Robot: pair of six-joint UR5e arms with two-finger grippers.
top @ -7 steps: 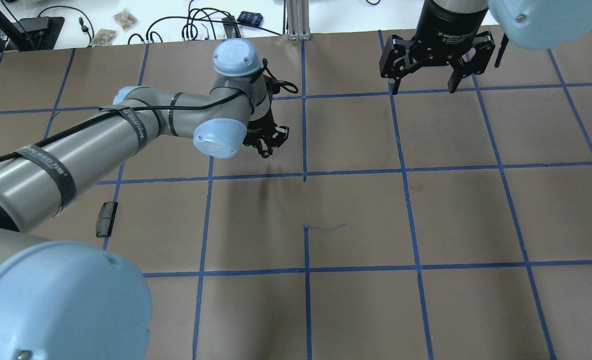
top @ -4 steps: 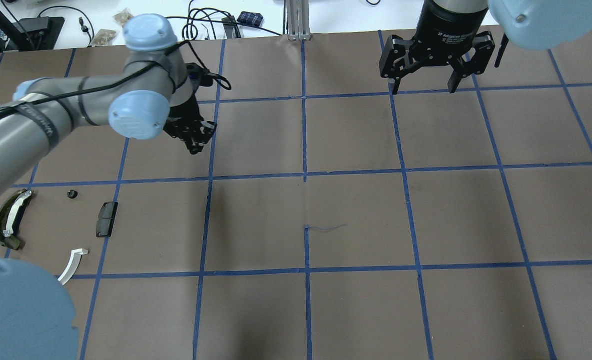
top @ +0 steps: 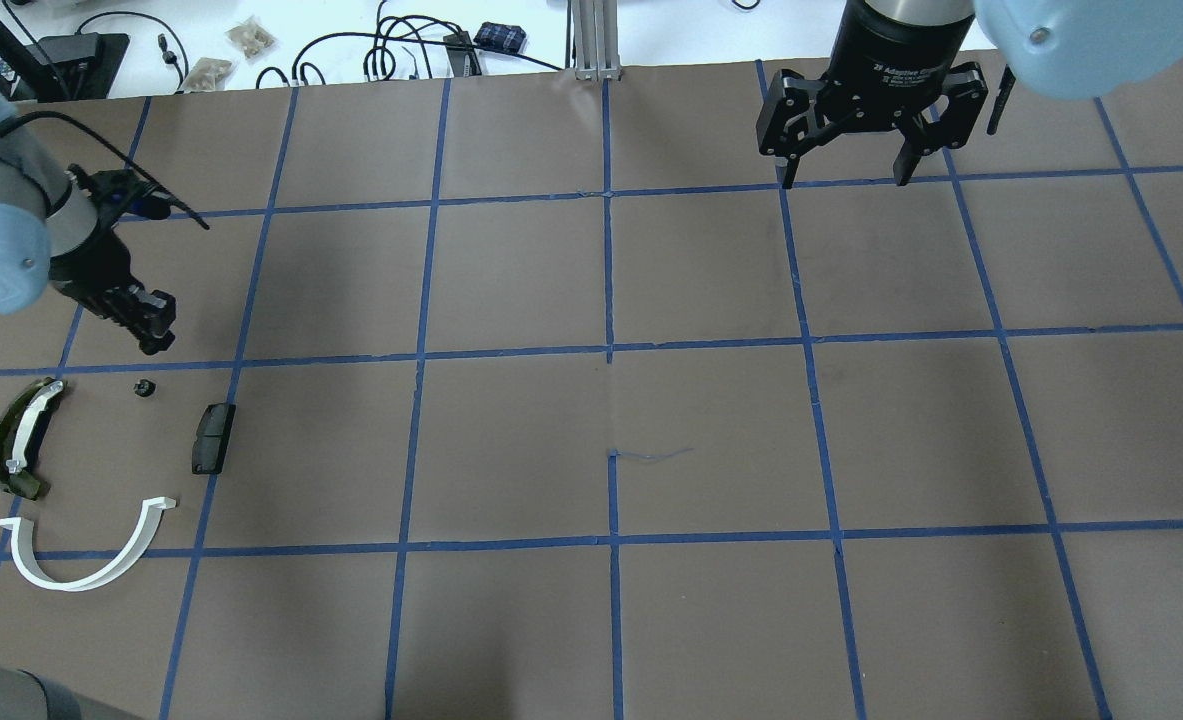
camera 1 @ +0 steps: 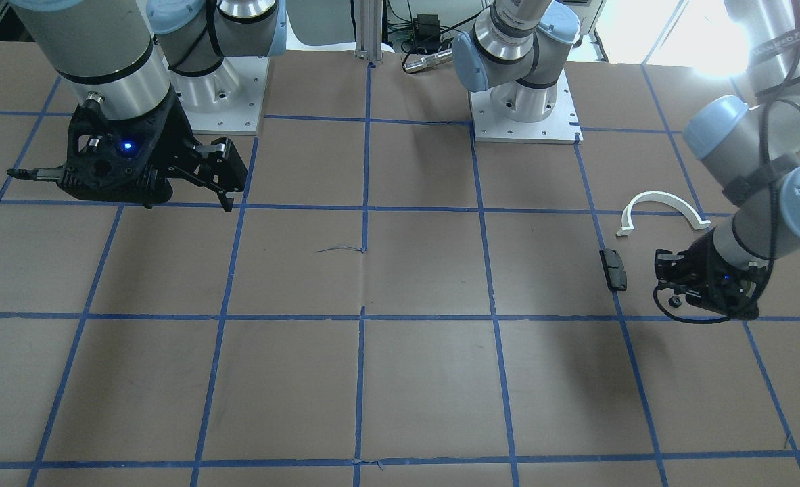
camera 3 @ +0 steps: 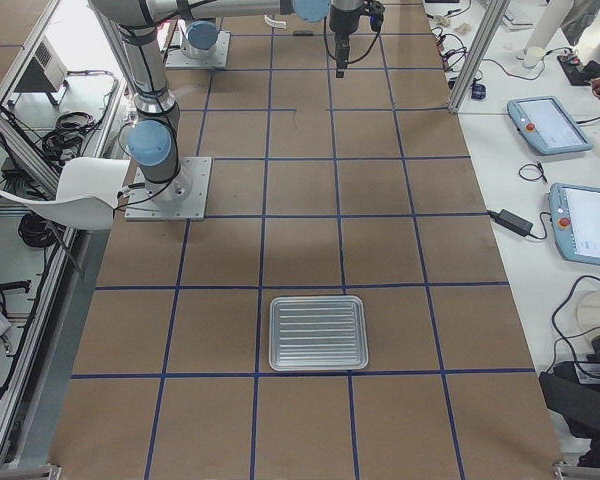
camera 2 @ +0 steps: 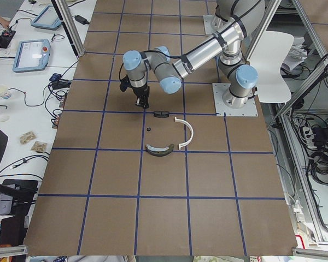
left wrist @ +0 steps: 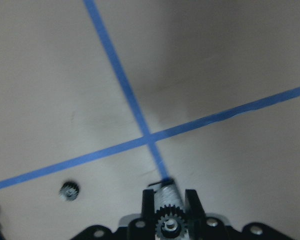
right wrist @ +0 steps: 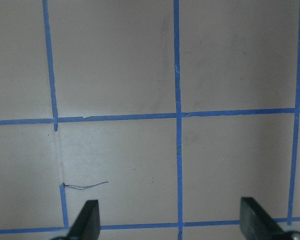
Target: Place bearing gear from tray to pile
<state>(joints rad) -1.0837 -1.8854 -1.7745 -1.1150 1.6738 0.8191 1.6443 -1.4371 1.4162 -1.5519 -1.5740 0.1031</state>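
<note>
Over the table's left edge, we are seeing the left gripper [top: 154,332] hanging above the paper, clamping the bearing gear [left wrist: 168,224] between its fingers [left wrist: 192,202]. Just beside it, we are spotting the pile: a small black gear [top: 144,388], a black block [top: 213,438], an olive curved piece [top: 13,440] and a white half-ring [top: 131,550], all lying apart from each other. Far across, the right gripper [top: 844,178] is hovering with fingers spread wide, gripping nothing, and the tray [camera 3: 318,332] is sitting at the table's right end.
</note>
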